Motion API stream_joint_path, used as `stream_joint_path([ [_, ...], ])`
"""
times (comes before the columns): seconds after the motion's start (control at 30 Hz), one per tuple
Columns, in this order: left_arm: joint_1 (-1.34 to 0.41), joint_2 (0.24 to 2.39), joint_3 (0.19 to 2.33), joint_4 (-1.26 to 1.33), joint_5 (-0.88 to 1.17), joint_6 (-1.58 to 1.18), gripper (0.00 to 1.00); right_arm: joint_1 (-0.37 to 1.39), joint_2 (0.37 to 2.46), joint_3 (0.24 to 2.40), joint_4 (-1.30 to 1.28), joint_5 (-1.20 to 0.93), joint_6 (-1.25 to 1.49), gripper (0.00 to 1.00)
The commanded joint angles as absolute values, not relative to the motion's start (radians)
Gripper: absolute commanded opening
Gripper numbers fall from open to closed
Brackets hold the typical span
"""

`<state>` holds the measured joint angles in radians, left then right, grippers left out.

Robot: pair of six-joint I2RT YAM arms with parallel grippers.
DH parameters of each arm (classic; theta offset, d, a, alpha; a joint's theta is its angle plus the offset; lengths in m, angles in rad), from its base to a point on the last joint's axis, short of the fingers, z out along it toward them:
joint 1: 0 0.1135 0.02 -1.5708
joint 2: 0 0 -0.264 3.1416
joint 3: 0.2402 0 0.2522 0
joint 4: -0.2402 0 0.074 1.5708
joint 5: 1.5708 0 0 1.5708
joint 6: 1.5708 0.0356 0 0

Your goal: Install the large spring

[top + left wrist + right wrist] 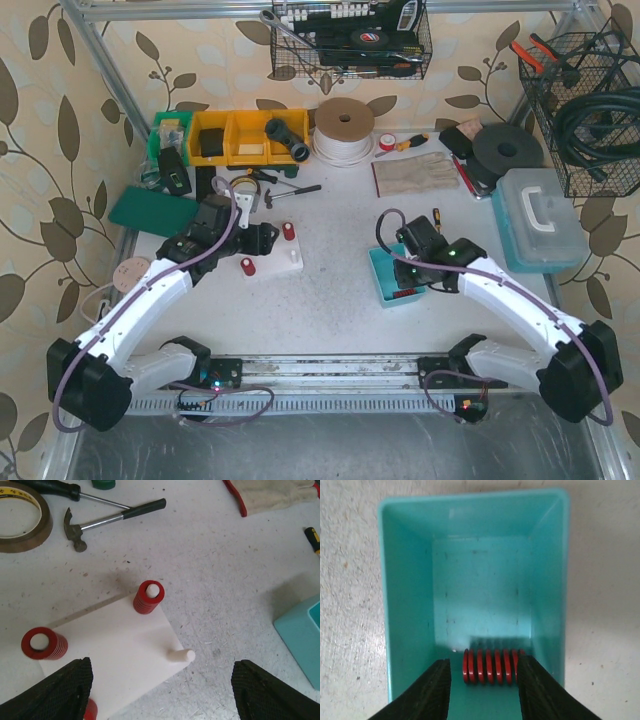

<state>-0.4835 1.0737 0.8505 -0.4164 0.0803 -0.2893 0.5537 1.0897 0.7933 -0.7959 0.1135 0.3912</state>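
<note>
Well, the desk (340, 215) is grey and scuffed, and both arms reach out over it from the near edge. The left end effector (161, 664) hangs over the left half with its jaws spread wide and nothing between them. The right end effector (484, 661) is dipped into a teal bin (407, 580) on the right half of the desk. Its jaws are only part-way open and straddle the large spring (490, 666), which lies on its side at the near end of the bin floor. A sliver of floor shows between the spring and the left finger. On the right side the finger hides the spring's end, so I cannot tell whether it touches.

Under the left end effector sits a white base plate (115, 645). A hammer (100, 522) lies on the desk beyond it. A red spring (148, 599) stands on the peg at the plate's far corner. Another red spring (42, 644) stands upright at its left edge. A bare white peg (182, 655) sticks up at the right corner.
</note>
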Motion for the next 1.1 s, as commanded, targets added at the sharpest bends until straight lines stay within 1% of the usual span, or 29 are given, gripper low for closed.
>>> stream_joint_path([
  [0.0,-0.480,1.008,0.845,-0.460,0.032,-0.281,0.79,0.531,1.145,0.804,-0.829,-0.007,0.391,0.39],
  [0.13,-0.479,0.972,0.809,-0.412,-0.011,-0.284,0.80,0.529,1.267,0.820,-0.817,-0.055,0.360,0.39],
  [0.3,-0.478,0.976,0.808,-0.381,0.000,-0.285,0.81,0.519,1.340,0.862,-0.830,-0.025,0.309,0.39],
  [0.37,-0.479,0.986,0.816,-0.389,0.007,-0.285,0.81,0.511,1.370,0.884,-0.848,-0.035,0.283,0.42],
  [0.57,-0.478,0.960,0.818,-0.418,-0.008,-0.277,0.81,0.503,1.429,0.894,-0.857,-0.089,0.241,0.57],
  [0.63,-0.479,0.948,0.819,-0.428,-0.026,-0.275,0.81,0.499,1.446,0.901,-0.864,-0.107,0.233,0.60],
  [0.77,-0.479,0.939,0.829,-0.454,-0.046,-0.270,0.81,0.499,1.484,0.918,-0.901,-0.083,0.243,0.63],
  [0.9,-0.479,0.936,0.827,-0.463,-0.051,-0.271,0.81,0.499,1.527,0.911,-0.899,-0.079,0.247,0.67],
  [1.07,-0.479,0.931,0.826,-0.465,-0.054,-0.271,0.81,0.499,1.587,0.907,-0.867,-0.060,0.254,0.67],
])
